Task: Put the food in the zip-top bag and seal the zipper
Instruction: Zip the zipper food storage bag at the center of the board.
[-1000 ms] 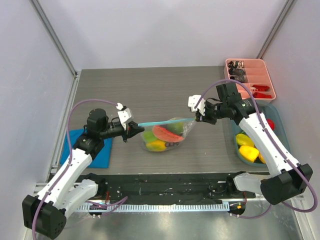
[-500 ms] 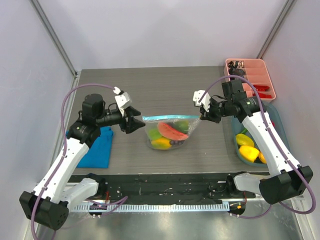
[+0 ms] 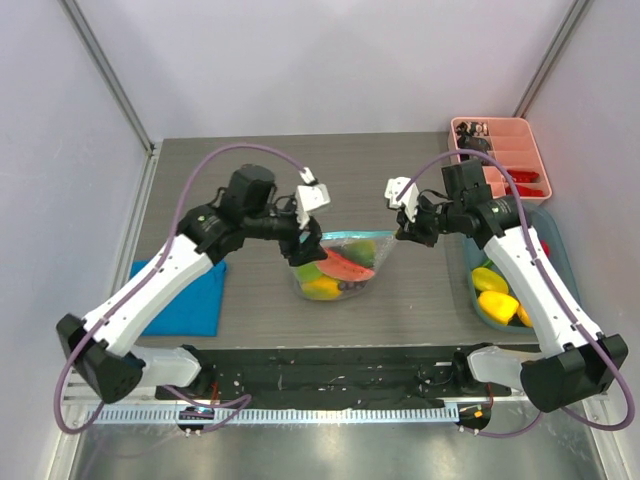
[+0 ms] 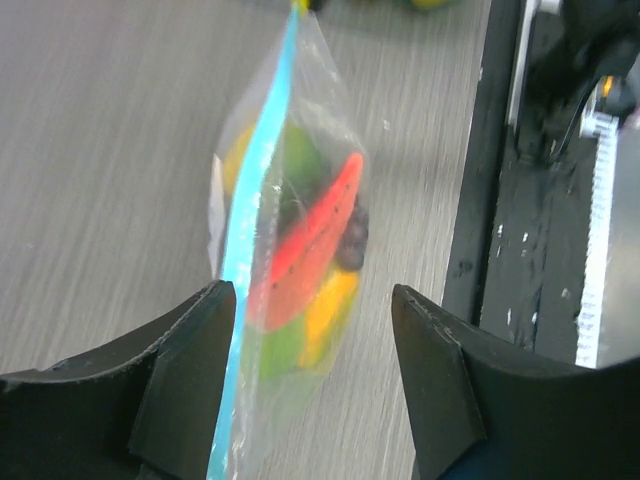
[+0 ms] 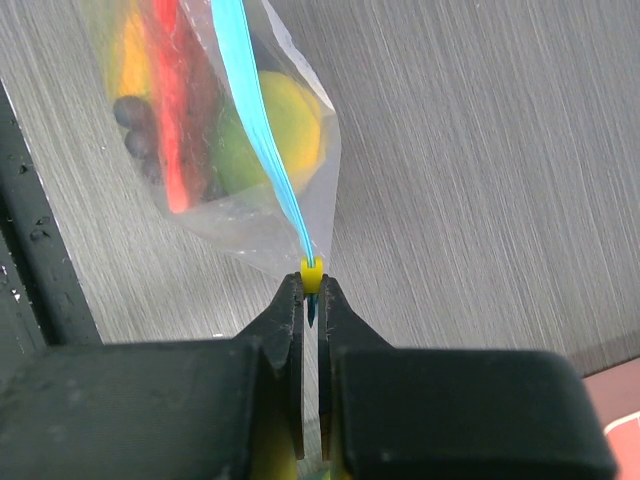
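Observation:
The zip-top bag point(image 3: 340, 268) is clear plastic and holds the food: a red watermelon slice point(image 3: 346, 268), yellow, green and dark pieces. The light teal zipper point(image 3: 355, 238) runs along its top. My right gripper point(image 3: 404, 233) is shut on the zipper's right end, just behind a small yellow slider point(image 5: 313, 268). My left gripper point(image 3: 302, 248) is open at the bag's left end. In the left wrist view the bag point(image 4: 300, 260) lies ahead of and partly between the spread fingers point(image 4: 190, 370), with the zipper point(image 4: 255, 200) close to the left one.
A pink tray point(image 3: 535, 150) of small dark and red items stands at the back right. A teal bin point(image 3: 560, 250) with yellow and red toy fruits is under the right arm. A blue cloth point(image 3: 185, 305) lies at the left. A black rail point(image 3: 330, 365) runs along the near edge.
My left gripper let go of the bag's left end and opened. The left arm swung up and right to the bag. The bag shifted slightly right, still held by the right gripper.

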`<state>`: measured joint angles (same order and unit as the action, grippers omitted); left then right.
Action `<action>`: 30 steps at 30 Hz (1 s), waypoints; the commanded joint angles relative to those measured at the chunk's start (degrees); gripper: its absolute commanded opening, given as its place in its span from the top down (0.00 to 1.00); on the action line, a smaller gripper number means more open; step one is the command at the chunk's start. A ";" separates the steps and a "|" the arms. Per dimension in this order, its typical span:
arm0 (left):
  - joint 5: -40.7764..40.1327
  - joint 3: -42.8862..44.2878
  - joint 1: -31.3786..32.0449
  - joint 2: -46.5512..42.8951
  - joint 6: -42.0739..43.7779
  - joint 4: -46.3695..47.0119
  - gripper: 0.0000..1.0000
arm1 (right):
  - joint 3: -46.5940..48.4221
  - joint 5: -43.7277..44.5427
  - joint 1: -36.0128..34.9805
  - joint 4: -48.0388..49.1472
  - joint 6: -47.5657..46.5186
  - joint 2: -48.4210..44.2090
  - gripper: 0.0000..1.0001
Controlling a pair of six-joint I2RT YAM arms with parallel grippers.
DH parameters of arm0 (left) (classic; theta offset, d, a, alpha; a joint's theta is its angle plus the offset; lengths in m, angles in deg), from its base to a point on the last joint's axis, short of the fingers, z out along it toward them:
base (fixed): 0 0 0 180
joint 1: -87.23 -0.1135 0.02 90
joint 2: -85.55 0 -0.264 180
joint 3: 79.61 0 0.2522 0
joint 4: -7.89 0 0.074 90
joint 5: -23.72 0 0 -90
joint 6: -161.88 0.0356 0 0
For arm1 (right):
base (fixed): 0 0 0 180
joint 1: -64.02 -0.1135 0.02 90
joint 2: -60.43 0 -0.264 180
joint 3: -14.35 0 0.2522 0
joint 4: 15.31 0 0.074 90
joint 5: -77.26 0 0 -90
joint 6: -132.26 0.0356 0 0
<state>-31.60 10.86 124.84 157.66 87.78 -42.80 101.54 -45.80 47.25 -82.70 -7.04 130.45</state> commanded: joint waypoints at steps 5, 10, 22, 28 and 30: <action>-9.80 5.73 5.02 9.44 7.03 -3.68 0.46 | 0.40 -2.27 -0.63 2.30 0.52 -3.04 0.99; -6.64 7.84 5.02 12.17 8.62 -5.35 0.88 | -0.13 -1.66 -0.54 1.68 -1.06 -3.48 0.99; -6.73 2.83 4.85 5.58 11.00 -7.37 1.00 | -1.27 1.77 -0.54 0.28 -4.49 -4.98 0.99; -6.37 9.15 4.93 7.33 6.61 -4.92 0.33 | 0.40 -1.22 -0.63 0.45 -3.44 -3.93 0.99; -7.16 10.30 5.11 9.34 6.33 -4.03 0.29 | 0.66 -1.57 -0.54 0.45 -3.35 -3.84 0.99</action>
<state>-38.79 16.67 129.76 165.01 95.99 -50.21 100.10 -45.21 46.87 -83.20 -10.45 127.08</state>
